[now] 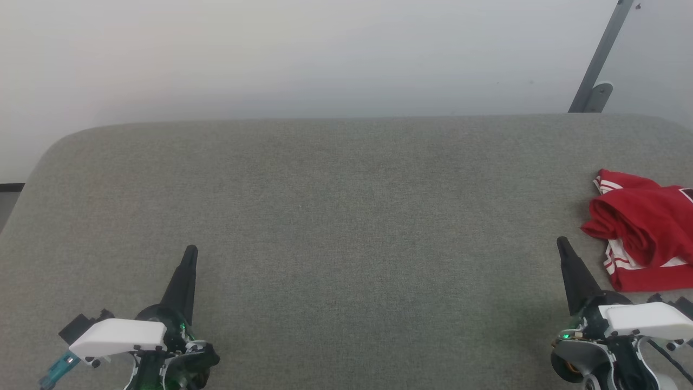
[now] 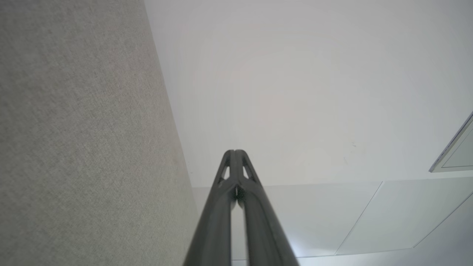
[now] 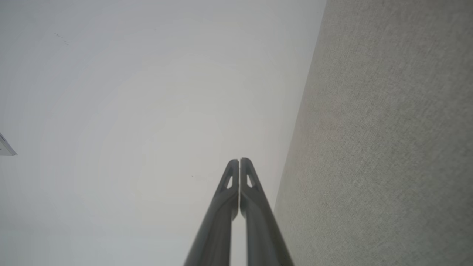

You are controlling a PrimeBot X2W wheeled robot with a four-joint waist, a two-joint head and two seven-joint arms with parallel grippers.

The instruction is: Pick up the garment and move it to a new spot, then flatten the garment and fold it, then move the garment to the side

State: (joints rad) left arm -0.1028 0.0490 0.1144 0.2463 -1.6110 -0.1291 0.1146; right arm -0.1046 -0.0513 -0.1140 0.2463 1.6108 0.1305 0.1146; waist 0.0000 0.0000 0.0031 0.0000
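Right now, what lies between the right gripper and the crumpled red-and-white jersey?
Only bare grey fabric surface separates the right gripper from the red jersey, in the head view.

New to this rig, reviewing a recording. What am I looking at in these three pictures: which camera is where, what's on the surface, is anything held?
It is a two-armed robot. Each arm ends in a gripper with two long dark fingers.

The wide picture comes from a camera on the robot's head, looking down at a grey padded surface with a pale wall behind it. The left gripper is at the lower left and the right gripper at the lower right.

The other two pictures come from cameras on the wrists, each looking along its own fingers. They appear tilted because the camera turns with the arm.

A crumpled red jersey with white striped trim lies at the right edge, partly cut off by the frame. It is close to the right gripper but not touching it.

Both grippers are shut with their fingers pressed together, and neither holds anything.
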